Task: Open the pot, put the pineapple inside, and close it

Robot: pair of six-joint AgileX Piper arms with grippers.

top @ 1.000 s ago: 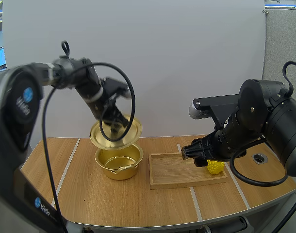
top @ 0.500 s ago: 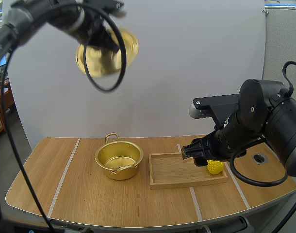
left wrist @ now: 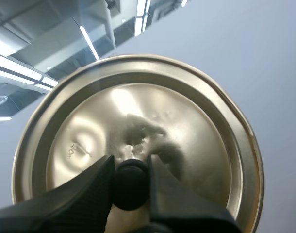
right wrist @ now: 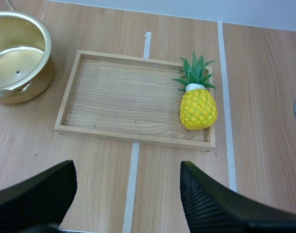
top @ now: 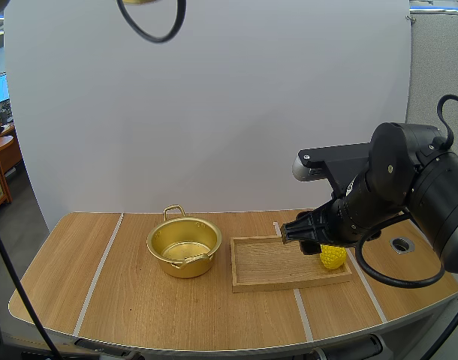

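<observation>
Tabletop [top: 101, 285] first: the tray [top: 263, 262] sits right of centre in the high view, and the pot [top: 185, 264] stands just left of it, open and empty, so the opening step looks done. The lid [left wrist: 187, 121] is up in the air, the left jaws pinched tight on its black knob [left wrist: 131, 177]. The pineapple [right wrist: 198, 108] lies untouched at the tray's right end with the right jaws spread wide and empty above the tray's near side, so I'd say the pick, the drop into the pot and the closing are all to come.
</observation>
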